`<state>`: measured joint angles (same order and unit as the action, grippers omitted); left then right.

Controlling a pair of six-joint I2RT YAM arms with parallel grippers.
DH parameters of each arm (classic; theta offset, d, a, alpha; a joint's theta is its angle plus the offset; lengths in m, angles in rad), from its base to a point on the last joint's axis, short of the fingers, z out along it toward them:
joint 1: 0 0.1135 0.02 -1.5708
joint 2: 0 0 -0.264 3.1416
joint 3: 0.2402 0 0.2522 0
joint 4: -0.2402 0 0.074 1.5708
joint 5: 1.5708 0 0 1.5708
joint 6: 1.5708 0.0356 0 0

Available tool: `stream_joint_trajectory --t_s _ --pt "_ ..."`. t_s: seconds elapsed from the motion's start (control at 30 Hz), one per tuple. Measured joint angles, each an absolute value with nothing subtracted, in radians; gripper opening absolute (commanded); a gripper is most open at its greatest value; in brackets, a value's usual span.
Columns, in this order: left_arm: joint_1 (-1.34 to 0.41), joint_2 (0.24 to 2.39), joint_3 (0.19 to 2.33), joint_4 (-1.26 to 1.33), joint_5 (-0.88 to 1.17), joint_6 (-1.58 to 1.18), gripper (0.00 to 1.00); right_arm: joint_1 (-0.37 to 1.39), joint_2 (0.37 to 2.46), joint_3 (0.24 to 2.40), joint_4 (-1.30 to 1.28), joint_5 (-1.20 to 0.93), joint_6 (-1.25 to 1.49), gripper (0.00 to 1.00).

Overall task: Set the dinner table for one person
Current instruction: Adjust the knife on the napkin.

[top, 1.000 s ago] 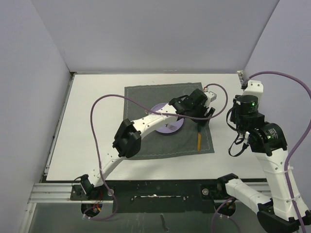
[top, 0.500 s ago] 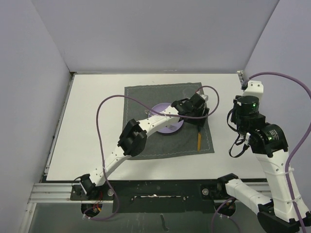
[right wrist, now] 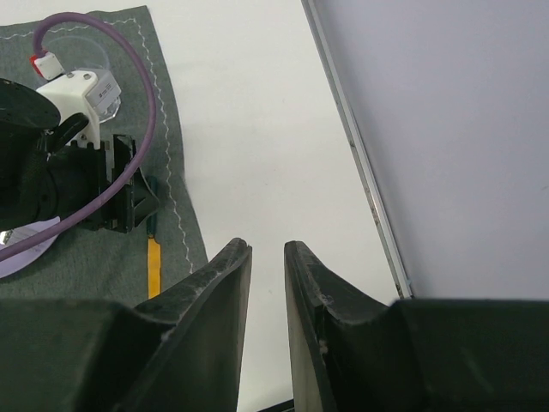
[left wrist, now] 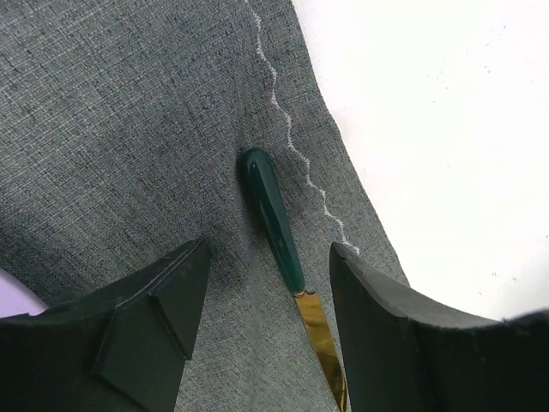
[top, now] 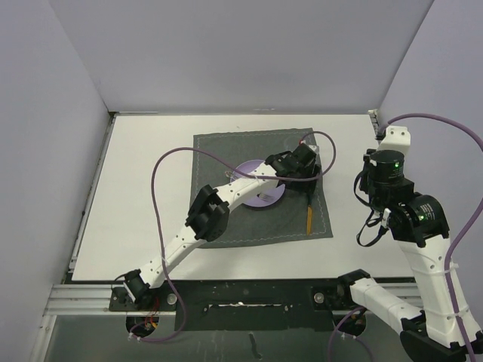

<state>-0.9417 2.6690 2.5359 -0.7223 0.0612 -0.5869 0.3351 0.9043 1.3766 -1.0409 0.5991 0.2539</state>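
One knife, seemingly next to be grasped, right of the plate on the mat, mid-table.
From the left: bare white table [top: 143,188], grey mat [top: 226,151], purple plate [top: 260,200] at its middle, then left gripper [left wrist: 270,253] low over the mat's right margin, released, jaws apart astride the green handle of the knife [left wrist: 273,215], not yet pinched. Best done by centring on the handle, pinching low and square across it, lifting clear of cloth and stitching, gold blade kept parallel to the plate. Farthest right, right gripper [right wrist: 268,249] aloft over bare table, all but clenched, a slit between its fingers, grasping nothing.
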Motion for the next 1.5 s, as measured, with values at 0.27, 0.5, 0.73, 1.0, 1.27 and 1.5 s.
stream_joint_trajectory --t_s 0.27,0.5,0.73,1.0,1.27,1.5 --pt "-0.95 2.673 2.536 -0.71 0.068 -0.591 0.56 0.342 0.903 1.377 -1.041 0.603 0.246 0.24" --pt "-0.974 2.672 2.536 -0.707 0.068 -0.59 0.56 0.342 0.903 1.377 -1.042 0.603 0.247 0.24" --pt "-0.989 2.672 2.536 -0.707 0.068 -0.589 0.56 0.342 0.903 1.377 -1.042 0.603 0.247 0.24" --pt "-0.989 2.672 2.536 -0.706 0.068 -0.589 0.56 0.342 0.899 1.377 -1.042 0.603 0.246 0.24" --pt "-0.982 2.673 2.536 -0.701 0.068 -0.592 0.54 0.348 0.895 1.38 -1.049 0.603 0.243 0.25" --pt "-0.97 2.68 2.538 -0.712 0.05 -0.612 0.48 0.348 0.89 1.389 -1.05 0.603 0.243 0.25"
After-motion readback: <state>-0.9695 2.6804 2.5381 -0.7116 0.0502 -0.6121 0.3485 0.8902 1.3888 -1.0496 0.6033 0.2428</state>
